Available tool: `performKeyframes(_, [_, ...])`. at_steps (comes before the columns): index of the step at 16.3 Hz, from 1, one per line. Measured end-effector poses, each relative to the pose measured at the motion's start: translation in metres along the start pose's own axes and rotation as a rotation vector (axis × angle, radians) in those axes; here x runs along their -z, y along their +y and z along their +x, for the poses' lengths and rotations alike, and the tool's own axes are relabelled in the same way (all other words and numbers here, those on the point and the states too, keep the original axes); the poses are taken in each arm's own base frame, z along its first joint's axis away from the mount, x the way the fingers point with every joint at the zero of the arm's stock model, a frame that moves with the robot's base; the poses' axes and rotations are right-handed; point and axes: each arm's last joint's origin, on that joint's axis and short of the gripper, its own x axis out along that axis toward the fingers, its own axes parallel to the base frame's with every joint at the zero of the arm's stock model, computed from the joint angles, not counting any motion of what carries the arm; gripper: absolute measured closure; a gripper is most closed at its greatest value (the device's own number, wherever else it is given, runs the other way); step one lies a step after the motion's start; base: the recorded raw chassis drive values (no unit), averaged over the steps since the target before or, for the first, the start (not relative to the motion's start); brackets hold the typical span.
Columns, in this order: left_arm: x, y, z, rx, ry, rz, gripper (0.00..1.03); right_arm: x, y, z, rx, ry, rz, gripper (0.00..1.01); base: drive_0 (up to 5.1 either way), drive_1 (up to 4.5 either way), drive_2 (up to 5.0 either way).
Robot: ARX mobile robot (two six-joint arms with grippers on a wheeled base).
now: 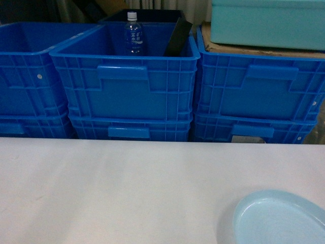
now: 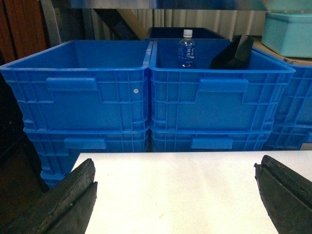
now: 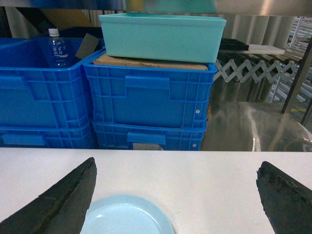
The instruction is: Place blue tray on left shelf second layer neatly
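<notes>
On the white table, the blue tray lies flat beyond and below the right gripper's spread fingers. Its low, smooth rim could slip from a shallow pinch; the left gripper is also spread, empty.

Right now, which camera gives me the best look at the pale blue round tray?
The head view gives the best look, but at only part of the blue tray: its rim and shallow dish at the table's near right corner, cut off by the frame edges. The right wrist view shows only its far part, low beyond the open fingers. The left wrist view does not show it.
</notes>
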Motion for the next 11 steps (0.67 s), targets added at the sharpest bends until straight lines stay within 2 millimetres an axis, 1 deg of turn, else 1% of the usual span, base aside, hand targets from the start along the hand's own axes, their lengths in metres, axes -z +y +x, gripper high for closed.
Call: performKeyframes(11, [0.0000,0.0000,0.0000,0.000,0.000,0.000,0.05,0.0000,0.0000,0.0000,0.000,0.000,0.000,0.03,0.0,0.00,0.0])
